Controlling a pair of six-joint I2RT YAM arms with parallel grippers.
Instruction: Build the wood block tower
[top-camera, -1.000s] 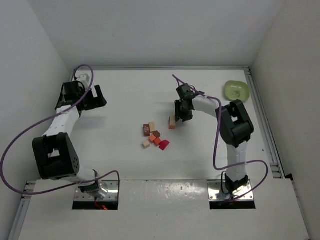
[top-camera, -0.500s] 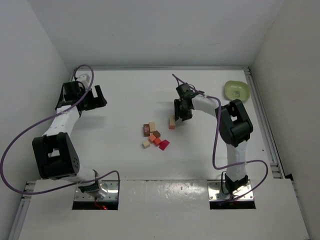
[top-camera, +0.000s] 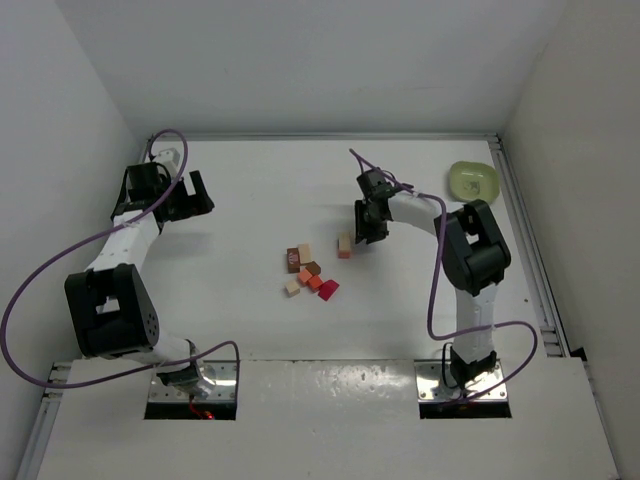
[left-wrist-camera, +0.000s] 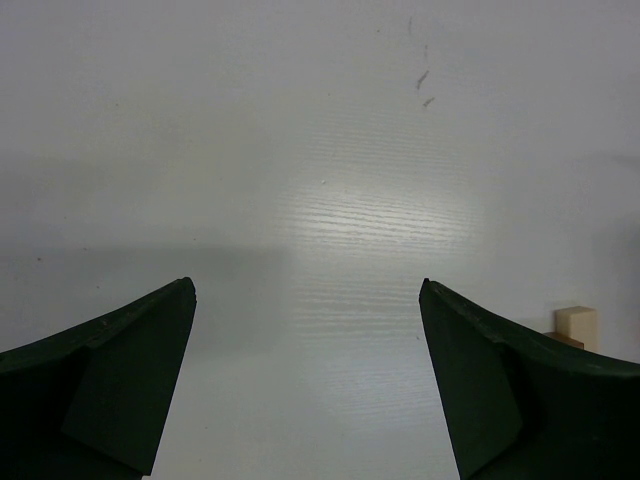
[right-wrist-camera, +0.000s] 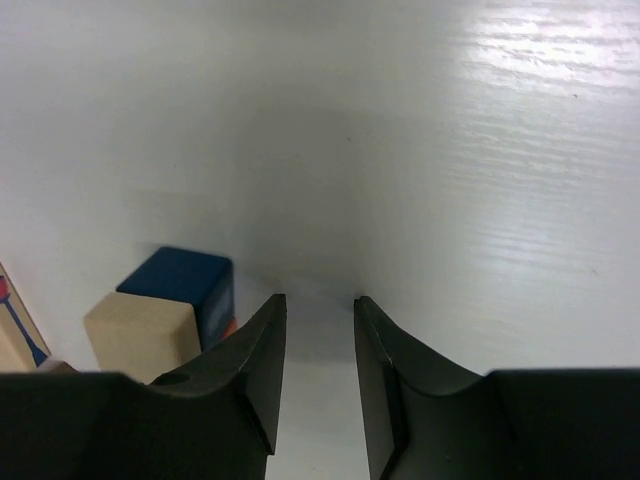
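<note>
The tower (top-camera: 345, 245) is a short column, pale on top and orange below, standing mid-table. My right gripper (top-camera: 370, 224) hovers just to its right, apart from it. In the right wrist view that gripper (right-wrist-camera: 318, 300) has a narrow gap between its fingers and holds nothing. A pale block (right-wrist-camera: 135, 336) and a dark blue block (right-wrist-camera: 180, 281) sit just left of the left finger. Loose wood blocks (top-camera: 309, 272), red, magenta, orange, brown and pale, lie in a cluster to the tower's left. My left gripper (top-camera: 190, 195) stands wide open over bare table at the far left (left-wrist-camera: 305, 290).
A light green bowl (top-camera: 473, 180) sits at the back right, near the table's right rail. One pale block (left-wrist-camera: 577, 326) peeks out behind the left gripper's right finger. Walls close in on the table at the left, back and right.
My right gripper has drawn slightly right, away from the tower, and its jaws have narrowed. The tower stands where it was. The left arm has not moved.
</note>
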